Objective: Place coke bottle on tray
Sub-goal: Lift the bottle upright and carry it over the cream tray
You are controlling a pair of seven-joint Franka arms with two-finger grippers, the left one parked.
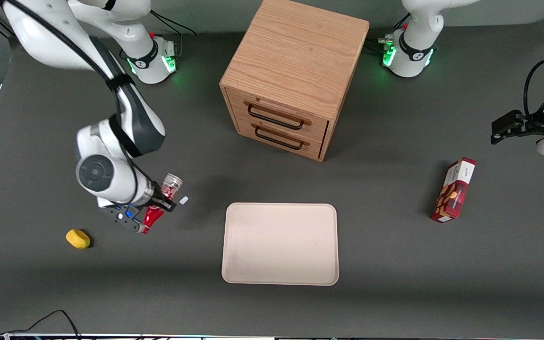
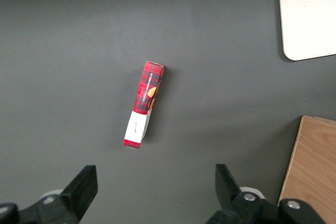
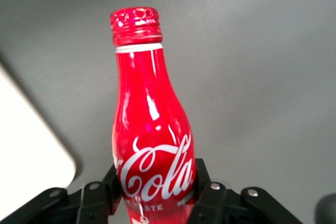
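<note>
My right gripper is shut on the coke bottle, a slim red bottle with white script. The bottle is tilted over, its silver base farther from the front camera and its red neck nearer. In the right wrist view the fingers clamp the bottle's lower body on both sides, with the capped neck pointing away from the gripper. The beige tray lies flat on the table beside the gripper, toward the parked arm's end. A rounded tray corner shows in the right wrist view.
A wooden two-drawer cabinet stands farther from the front camera than the tray. A red snack box lies toward the parked arm's end and shows in the left wrist view. A yellow object and a small white bit lie near the gripper.
</note>
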